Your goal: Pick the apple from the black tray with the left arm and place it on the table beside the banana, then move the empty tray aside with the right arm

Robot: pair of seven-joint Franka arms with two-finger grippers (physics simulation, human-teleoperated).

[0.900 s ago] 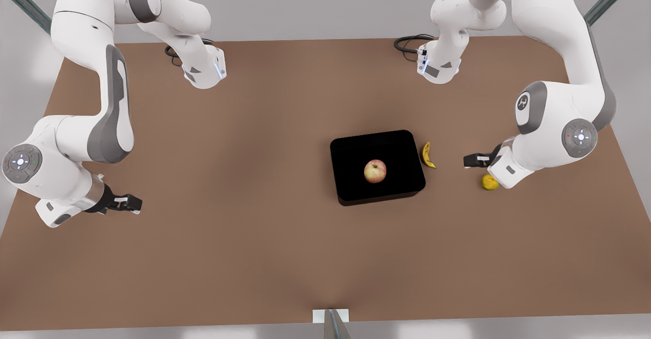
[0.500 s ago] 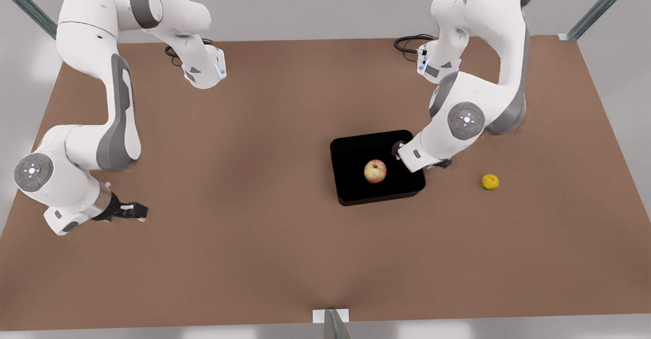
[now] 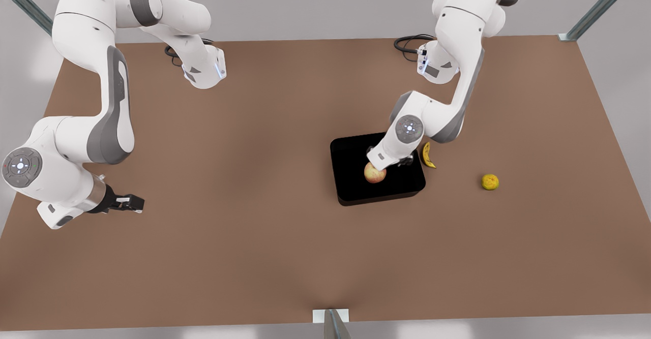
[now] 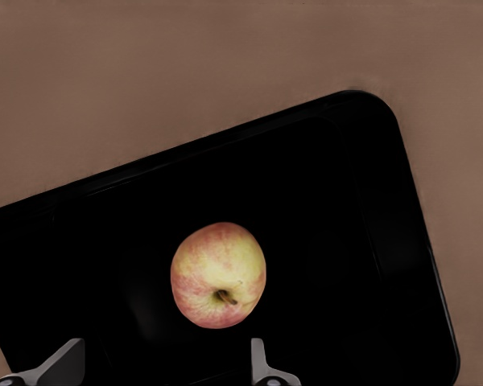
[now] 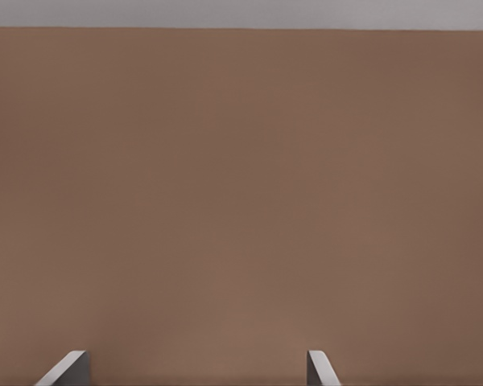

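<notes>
The apple (image 3: 375, 175) (image 4: 218, 275), pale yellow with a pink blush, lies in the middle of the black tray (image 3: 356, 191) (image 4: 370, 241). My left gripper (image 3: 394, 163) (image 4: 163, 371) hangs over the tray just beside the apple, open, with nothing between its fingers. The banana (image 3: 428, 155) lies on the brown table (image 3: 254, 176) against the tray's edge on the front view's right. My right gripper (image 3: 133, 204) (image 5: 195, 371) waits open, low over bare table at the front view's far left.
A small yellow-orange round fruit (image 3: 490, 182) sits on the table to the front view's right of the banana. Both arm bases (image 3: 203, 72) stand along the far table edge, with a black cable (image 3: 407, 44) near each.
The left arm has swung from near the small round fruit toward the front view's left, over the tray and above the apple. The banana shows again. The right arm has barely shifted.
</notes>
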